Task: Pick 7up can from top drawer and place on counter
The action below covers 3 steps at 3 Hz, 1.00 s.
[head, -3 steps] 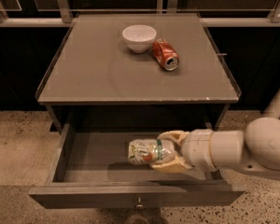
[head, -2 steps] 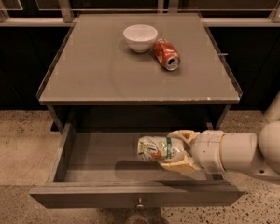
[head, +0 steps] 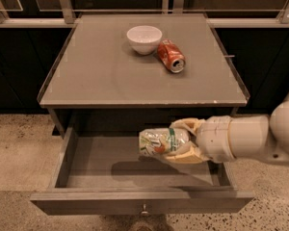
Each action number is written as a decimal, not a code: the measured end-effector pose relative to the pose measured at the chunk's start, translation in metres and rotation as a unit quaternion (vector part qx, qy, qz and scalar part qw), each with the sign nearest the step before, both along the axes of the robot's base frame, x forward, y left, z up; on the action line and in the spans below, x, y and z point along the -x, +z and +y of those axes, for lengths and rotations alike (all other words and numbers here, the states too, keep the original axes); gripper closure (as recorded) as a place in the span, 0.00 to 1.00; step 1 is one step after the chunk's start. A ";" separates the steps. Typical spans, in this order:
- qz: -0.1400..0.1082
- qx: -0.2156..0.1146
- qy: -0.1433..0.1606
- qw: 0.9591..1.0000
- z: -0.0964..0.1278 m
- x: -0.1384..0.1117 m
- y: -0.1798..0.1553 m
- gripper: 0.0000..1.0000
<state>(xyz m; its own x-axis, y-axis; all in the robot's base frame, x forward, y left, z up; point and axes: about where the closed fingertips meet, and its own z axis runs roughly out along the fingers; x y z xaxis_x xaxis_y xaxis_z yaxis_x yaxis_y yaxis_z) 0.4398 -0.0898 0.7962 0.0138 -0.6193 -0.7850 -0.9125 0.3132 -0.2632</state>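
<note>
The 7up can (head: 159, 142), a small, pale silvery, slightly dented soda can with green and orange markings, lies on its side in the grip of the cream-coloured two-finger gripper (head: 178, 142). One finger is closed over its top and the other under it. You see it hanging above the floor of the top drawer (head: 135, 203), a wide, shallow grey-brown drawer that stands pulled open with a small metal knob (head: 144, 209) on its flat front.

Compared with a second ago, the can sits higher in the view. It is clear of the drawer floor, and its dark shadow (head: 149, 170) lies separately below it. You can take the grasp as made and the lift as under way. The can looks to be still below the level of the counter (head: 111, 76), the flat grey-brown matte cabinet top with thin pale edges, so the carry up and over its front edge is still ahead of you.

On the label you can make out green and orange shapes and what looks like a large "7", but no line of text is readable.

On the counter a round white bowl (head: 144, 38) stands near the back, and a red-orange can (head: 171, 56) lies on its side just beside it. Neither has moved. No writing on that can is legible. The thick white arm (head: 245, 138) reaches in from the right.
</note>
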 end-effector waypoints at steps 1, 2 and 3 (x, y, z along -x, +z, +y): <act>-0.049 0.030 0.056 0.997 0.011 -0.014 0.053 1.00; -0.072 0.036 0.121 0.989 0.038 -0.042 0.086 1.00; -0.073 0.013 0.186 0.980 0.085 -0.077 0.094 1.00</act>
